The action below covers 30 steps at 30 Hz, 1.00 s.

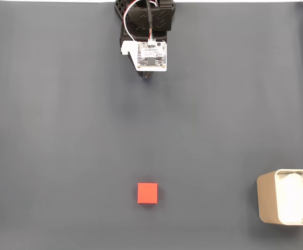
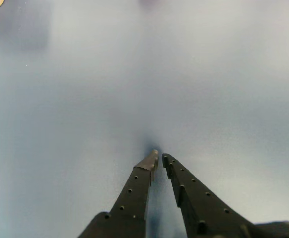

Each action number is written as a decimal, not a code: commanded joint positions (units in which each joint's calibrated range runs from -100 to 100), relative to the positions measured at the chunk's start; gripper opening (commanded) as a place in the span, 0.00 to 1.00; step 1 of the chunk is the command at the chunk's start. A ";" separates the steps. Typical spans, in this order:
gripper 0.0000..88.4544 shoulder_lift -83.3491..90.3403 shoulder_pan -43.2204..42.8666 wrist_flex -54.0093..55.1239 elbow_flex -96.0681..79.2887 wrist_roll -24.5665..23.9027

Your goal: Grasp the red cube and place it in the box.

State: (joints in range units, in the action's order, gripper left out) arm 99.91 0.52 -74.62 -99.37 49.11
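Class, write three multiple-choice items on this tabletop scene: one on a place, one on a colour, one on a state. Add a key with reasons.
1. In the fixed view, where is the box?
A. top left
B. bottom right
C. centre

2. What colour is the cube?
A. red
B. green
C. yellow

3. How does the tool stand in the wrist view?
A. clamped on the cube
B. wide open
C. nearly shut, holding nothing

Key: 1 B, the box sits at the lower right edge. 2 A, its top face is bright red. 3 C, the tips almost meet over the bare mat.
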 commanded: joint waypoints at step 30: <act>0.00 -8.58 -0.73 22.90 13.42 3.57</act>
State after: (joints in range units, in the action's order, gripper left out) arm 93.92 0.52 -54.18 -92.04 52.04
